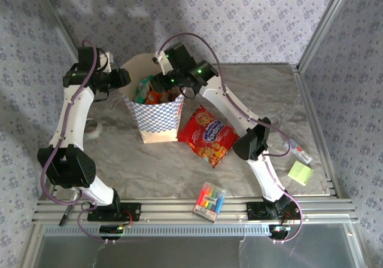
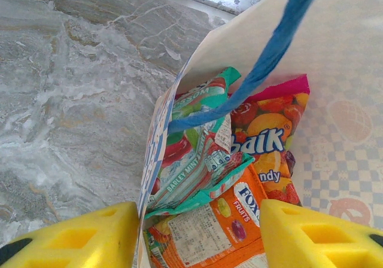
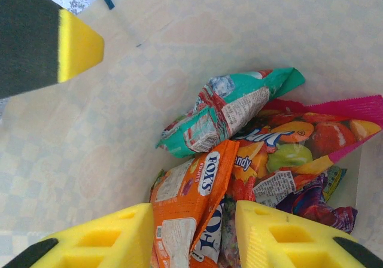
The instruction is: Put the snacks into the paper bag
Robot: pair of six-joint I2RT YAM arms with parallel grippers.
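Paper bag (image 1: 157, 115) stands upright toward the far edge of the surface (image 1: 149, 172), left of middle, mouth open. Blue-white checkered band faces the near edge. A blue cord handle (image 2: 263, 58) crosses the mouth.

Inside, piled loosely:
- green packet (image 3: 227, 109) on top, toward the bag's wall
- orange packet (image 3: 191, 202) overlapping it
- pink-edged candy bag (image 3: 311, 136) beneath both
- purple packet (image 3: 317, 202) lowest, partly hidden

Red cookie bag (image 1: 208, 135) is not in the bag. It lies flat on the surface, just beside the bag's right side.

Writing: orange packet reads "FOX'S" and "FRUITS". Green packet reads "BARLEY MINT". Candy bag shows "...aik" and "...ndy", the rest covered. Cookie bag lettering is too small to read.

Left fingers (image 2: 78, 238) are at the bag's left rim, spread wide and straddling the side wall. The wall runs just beside one finger.

Right fingers (image 3: 281, 232) reach down into the mouth, partly apart, with the orange packet lying between them. Whether they pinch it cannot be told.

Around: marker pack (image 1: 209, 201) at the near edge, right of middle. Sticky-note pad (image 1: 300, 172) near the right edge, toward the near corner. Both lie well apart from the bag.
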